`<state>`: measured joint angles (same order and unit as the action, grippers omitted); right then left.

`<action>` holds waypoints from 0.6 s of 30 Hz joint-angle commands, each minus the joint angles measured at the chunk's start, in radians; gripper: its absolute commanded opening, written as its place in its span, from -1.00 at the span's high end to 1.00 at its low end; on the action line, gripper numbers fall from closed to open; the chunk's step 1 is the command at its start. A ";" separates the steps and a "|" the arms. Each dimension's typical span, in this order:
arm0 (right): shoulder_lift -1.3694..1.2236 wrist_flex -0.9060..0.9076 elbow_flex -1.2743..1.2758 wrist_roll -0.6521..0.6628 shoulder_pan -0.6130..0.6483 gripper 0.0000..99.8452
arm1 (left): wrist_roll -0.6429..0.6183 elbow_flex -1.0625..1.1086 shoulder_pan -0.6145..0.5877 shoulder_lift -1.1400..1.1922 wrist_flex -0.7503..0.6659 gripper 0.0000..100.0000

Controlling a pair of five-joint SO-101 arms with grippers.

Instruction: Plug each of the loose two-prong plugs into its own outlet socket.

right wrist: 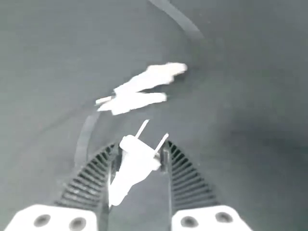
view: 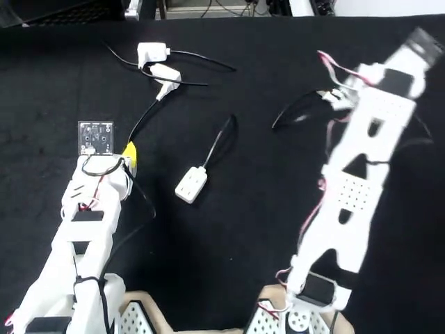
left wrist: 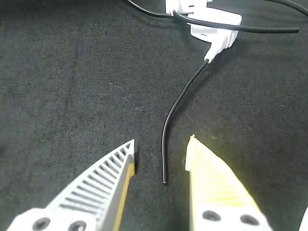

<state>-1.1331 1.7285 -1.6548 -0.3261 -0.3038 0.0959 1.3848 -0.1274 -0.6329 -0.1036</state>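
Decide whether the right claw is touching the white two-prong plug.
Touching. The right wrist view shows the right claw shut on the plug, prongs pointing outward.

The right gripper [right wrist: 140, 148] clamps a white two-prong plug [right wrist: 134, 166], prongs pointing away. Beyond it, blurred white pieces [right wrist: 142, 89] lie on dark cloth [right wrist: 240, 72].

The table [view: 243, 229] is covered in black cloth, matt and finely fuzzy like felt. The outlet socket [view: 190, 184] near its middle is smooth white plastic with a mild gloss. The plug [right wrist: 134, 166] in the right gripper [right wrist: 140, 149] is white plastic too, and its two prongs [right wrist: 161, 141] are bare metal. The left gripper [left wrist: 162, 144] has ribbed plastic fingers [left wrist: 211, 178]. The cable [left wrist: 180, 101] is smooth and faintly shiny.
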 commanded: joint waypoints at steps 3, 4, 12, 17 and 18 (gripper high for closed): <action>0.140 0.038 -0.015 0.158 0.241 0.97 | -0.008 -0.004 -0.022 -0.028 -0.021 0.64; 0.147 0.038 -0.015 0.172 0.278 0.97 | -0.009 -0.004 -0.036 -0.028 -0.021 0.64; 0.156 0.038 0.062 0.222 0.494 0.97 | -0.008 -0.004 -0.134 -0.029 -0.015 0.64; 0.151 0.028 0.302 0.226 0.600 0.97 | -0.003 -0.019 -0.134 -0.029 0.061 0.63; 0.151 0.011 0.332 0.226 0.621 0.97 | -0.003 -0.025 -0.140 -0.038 0.075 0.63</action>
<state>-1.0518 1.7300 -1.4185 -0.1097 0.2654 0.0944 1.3848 -0.2516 -0.6329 -0.0637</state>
